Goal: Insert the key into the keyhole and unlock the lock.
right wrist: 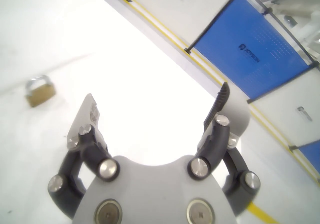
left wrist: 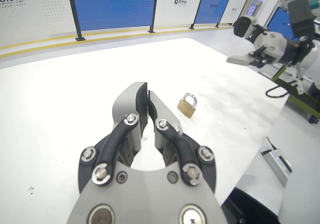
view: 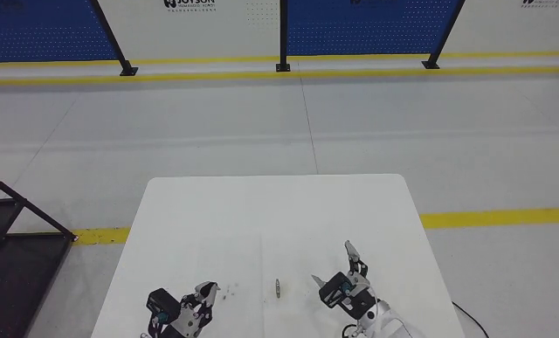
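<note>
- Two pincers hang over the near part of the white counter (view: 262, 216). The lock (left wrist: 187, 107) is on the counter between them and touches neither.
- The left pincer (left wrist: 148, 88) has its fingers pressed together, so the black ribbed pads meet. I cannot tell if something thin sits between the pads.
- The right pincer (right wrist: 157, 95) is spread wide, with bare counter between its two fingers.
- In the top view the lock is a small dark sliver near the counter's front edge.
- The left wrist view tells more about it: a brass body and a silver shackle with both legs going into the body. It is near the tip of the left pincer. It stands upright.
- The right wrist view has the same lock, blurred, off to one side of the spread fingers.
- The left wrist view also catches the right pincer farther off, raised above the counter near its edge, fingers apart.
</note>
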Tool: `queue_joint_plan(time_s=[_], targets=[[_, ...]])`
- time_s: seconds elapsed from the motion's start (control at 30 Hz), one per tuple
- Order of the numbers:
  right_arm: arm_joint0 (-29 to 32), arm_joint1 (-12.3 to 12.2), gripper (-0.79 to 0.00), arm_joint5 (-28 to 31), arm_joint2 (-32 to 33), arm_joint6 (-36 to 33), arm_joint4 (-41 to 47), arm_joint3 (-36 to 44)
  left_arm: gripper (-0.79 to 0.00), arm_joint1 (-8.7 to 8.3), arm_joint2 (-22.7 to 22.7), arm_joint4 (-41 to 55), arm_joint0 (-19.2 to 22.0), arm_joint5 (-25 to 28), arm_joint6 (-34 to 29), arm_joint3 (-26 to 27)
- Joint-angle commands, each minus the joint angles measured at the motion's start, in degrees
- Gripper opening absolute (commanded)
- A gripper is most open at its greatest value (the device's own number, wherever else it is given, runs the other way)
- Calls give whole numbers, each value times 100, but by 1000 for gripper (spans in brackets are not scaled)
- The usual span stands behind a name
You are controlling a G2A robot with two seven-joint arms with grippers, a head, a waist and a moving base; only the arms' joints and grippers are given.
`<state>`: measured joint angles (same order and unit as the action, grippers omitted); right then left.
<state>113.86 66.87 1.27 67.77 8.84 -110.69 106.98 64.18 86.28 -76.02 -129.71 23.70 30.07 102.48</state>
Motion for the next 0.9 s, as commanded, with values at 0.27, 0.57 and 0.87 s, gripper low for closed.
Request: queue_joint_plan(time_s=[0.27,0.57,0.87], targets=[[-178,72,0,-53,-658,-165,-331,-184,-785,-16,23,-21,-26,46,-69,52],[-302,49,0,408,-645,-140,-282,-220,-785,-15,19,-15,-11,35,-88,50],[-863,211,0,1377,-1505,-1129,473,-561,-785,-9,-55,123,58,5,-1,51]])
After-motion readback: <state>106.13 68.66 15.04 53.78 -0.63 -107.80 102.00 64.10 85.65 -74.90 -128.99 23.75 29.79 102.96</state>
